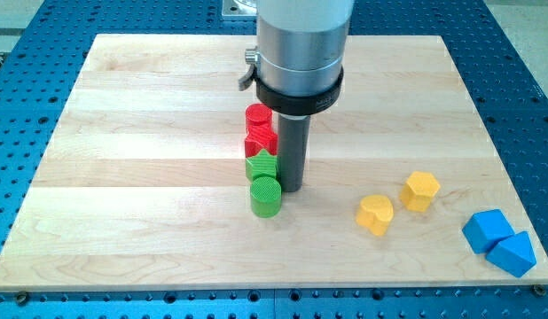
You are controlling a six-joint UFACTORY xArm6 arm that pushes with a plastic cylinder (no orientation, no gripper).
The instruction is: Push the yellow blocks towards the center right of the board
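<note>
Tip (292, 189), a bare rod holding nothing, stood touching green star (262, 165); yellow heart (375, 214) and yellow hexagon (420, 190) lay well to tip's view-right, slightly lower.

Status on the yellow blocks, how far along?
Done: nothing confirmed; the yellow heart block and yellow hexagon block sit lower right, below center right. In hand: my tip is beside the green star block, away from both. Left: push both yellows up toward center right.
</note>
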